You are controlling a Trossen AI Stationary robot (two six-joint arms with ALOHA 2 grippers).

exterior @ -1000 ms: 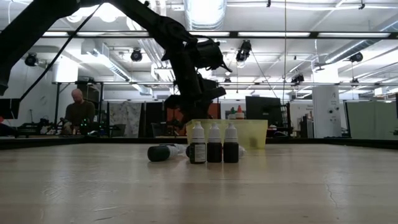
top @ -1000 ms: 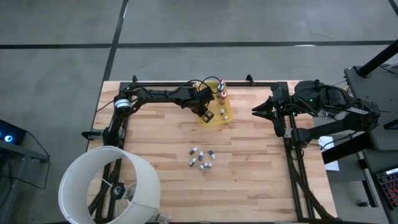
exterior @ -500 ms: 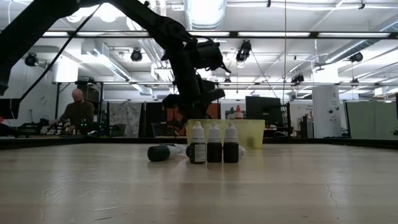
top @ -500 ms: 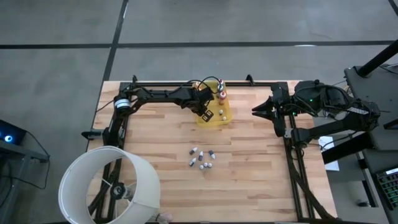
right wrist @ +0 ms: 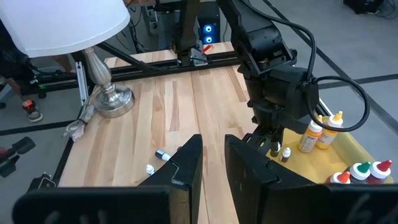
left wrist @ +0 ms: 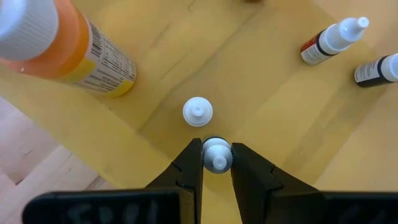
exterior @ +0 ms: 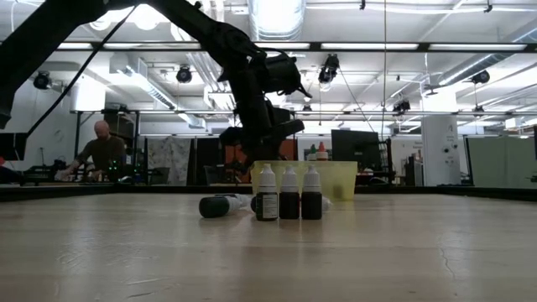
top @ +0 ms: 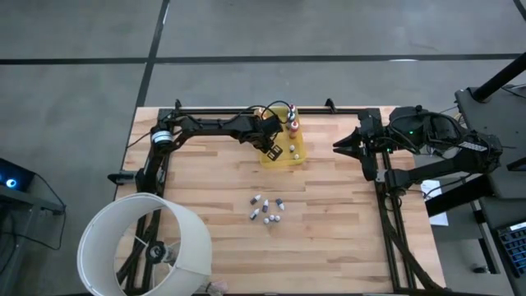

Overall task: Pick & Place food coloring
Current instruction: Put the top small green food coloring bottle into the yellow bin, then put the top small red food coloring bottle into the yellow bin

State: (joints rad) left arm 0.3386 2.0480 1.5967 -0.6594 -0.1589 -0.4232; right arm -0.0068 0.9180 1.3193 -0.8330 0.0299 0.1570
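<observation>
Left gripper [left wrist: 217, 163] over the yellow tray [top: 296, 156], fingers clamped on a small white-capped bottle [left wrist: 217, 153]. Another white-capped bottle [left wrist: 198, 111] stands just beside it in the tray, an orange bottle [left wrist: 68, 46] and two dark-bodied bottles [left wrist: 348, 46] farther off in the tray. Loose food coloring cluster [top: 266, 209] lies on the surface, well apart from the tray. Right gripper [right wrist: 212, 163] waits off to the tray's side, fingers a little apart, nothing between them.
</observation>
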